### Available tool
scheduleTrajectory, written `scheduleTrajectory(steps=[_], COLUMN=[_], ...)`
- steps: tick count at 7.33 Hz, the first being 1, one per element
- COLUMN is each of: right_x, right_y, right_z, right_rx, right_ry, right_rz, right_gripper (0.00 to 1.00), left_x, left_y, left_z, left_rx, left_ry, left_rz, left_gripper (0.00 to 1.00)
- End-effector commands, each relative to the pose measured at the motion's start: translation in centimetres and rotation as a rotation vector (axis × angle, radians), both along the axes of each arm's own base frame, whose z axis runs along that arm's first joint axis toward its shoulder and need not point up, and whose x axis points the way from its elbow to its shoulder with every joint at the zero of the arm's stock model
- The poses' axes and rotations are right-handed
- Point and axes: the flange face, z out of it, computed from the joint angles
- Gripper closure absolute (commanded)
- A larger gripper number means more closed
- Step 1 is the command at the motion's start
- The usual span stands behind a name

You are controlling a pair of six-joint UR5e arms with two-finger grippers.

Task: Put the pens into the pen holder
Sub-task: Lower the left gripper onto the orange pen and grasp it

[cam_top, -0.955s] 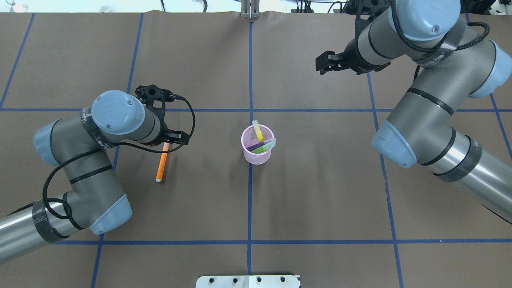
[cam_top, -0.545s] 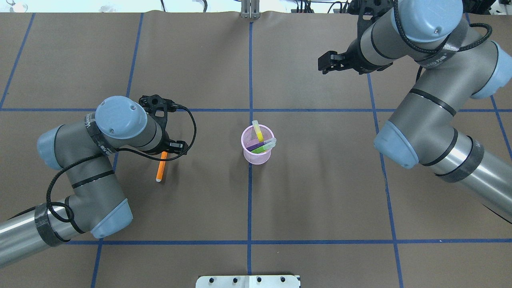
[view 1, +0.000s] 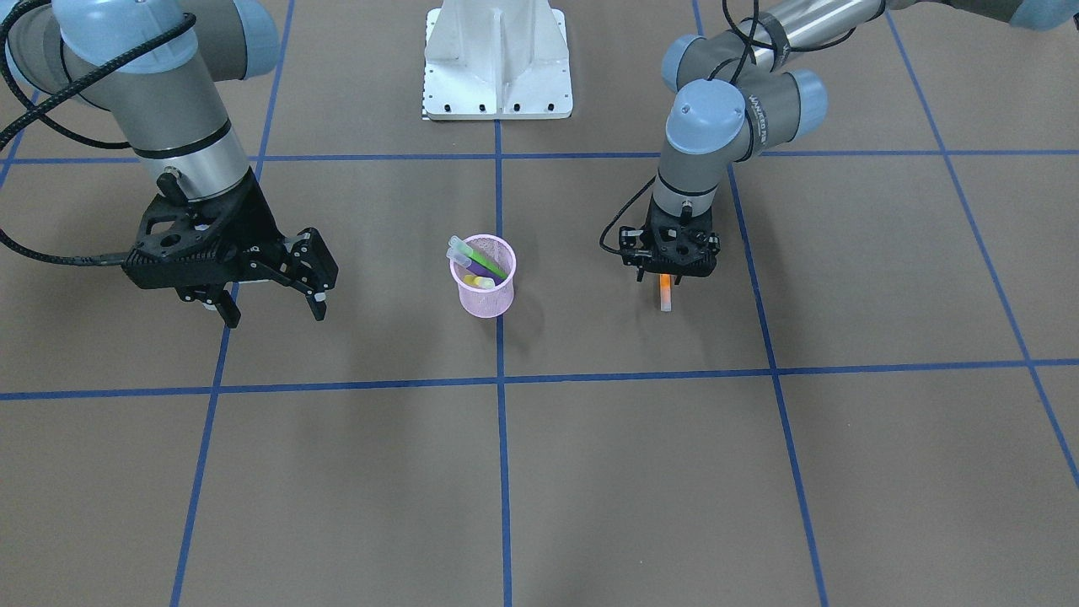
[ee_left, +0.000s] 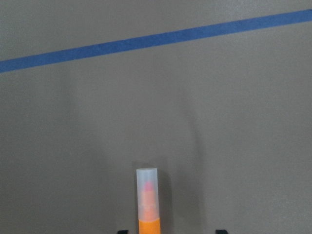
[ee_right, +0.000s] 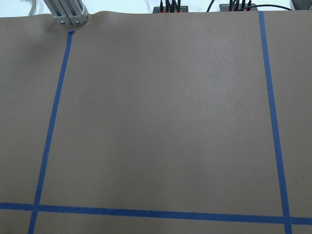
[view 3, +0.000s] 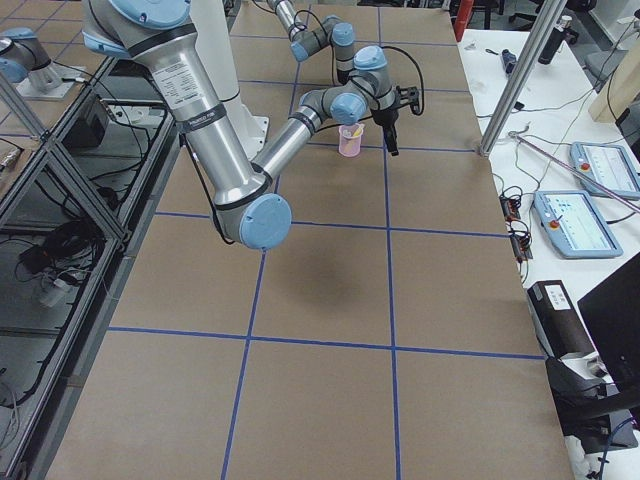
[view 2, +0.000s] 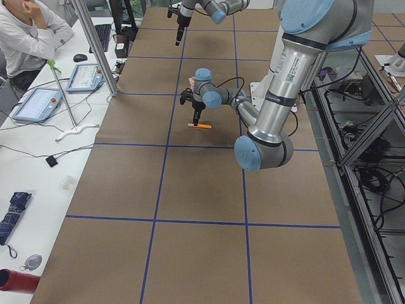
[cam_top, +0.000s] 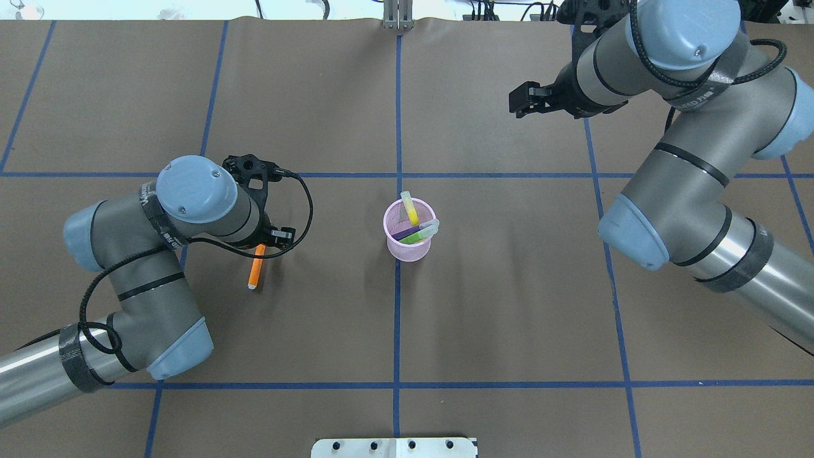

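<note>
An orange pen (cam_top: 254, 272) with a translucent cap lies flat on the table, left of the pink mesh pen holder (cam_top: 410, 247). The holder stands upright and holds a yellow pen (cam_top: 411, 211), a green pen (cam_top: 420, 236) and a purple pen (cam_top: 402, 233). My left gripper (view 1: 663, 276) is low over the orange pen's middle, open. In the left wrist view the capped end (ee_left: 146, 195) shows between the two fingertips, which are apart from it. My right gripper (view 1: 275, 315) is open and empty, raised above the table far from the holder (view 1: 486, 295).
Blue tape lines cross the brown table cover. The robot's white base plate (view 1: 497, 80) is at the robot's side of the table. An operator sits at a side desk (view 2: 28, 35) with tablets beyond the table's edge.
My left wrist has moved toward the robot's side along the orange pen and now covers more of it. My right arm has drifted slightly right and back. The pens have not moved.
</note>
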Motion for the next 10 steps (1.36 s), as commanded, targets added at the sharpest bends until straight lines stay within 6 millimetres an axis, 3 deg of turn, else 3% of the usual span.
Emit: scheduleTrajectory(steps=[1,3,8,10], right_x=[-0.01,-0.01,-0.03,0.0], right_y=[0.02,0.02,-0.02,0.01], right_z=[0.04,0.04,0.11,0.04], right_rx=[0.0,0.0,-0.001,-0.001], right_ry=[0.001,0.001,0.002,0.001], right_rz=[0.001,0.001,0.004,0.004], right_gripper=[0.01,0.01,0.01,0.01], left_x=[0.21,0.24,0.24,0.24], left_y=[-0.13,-0.14,-0.15,-0.15], left_z=[0.35,0.6,1.29,1.29], left_rx=[-0.003,-0.004,-0.008,-0.008], left_ry=[-0.007,-0.012,-0.022,-0.022], left_rz=[0.001,0.004,0.006,0.006], left_gripper=[0.47,0.54,0.54,0.71])
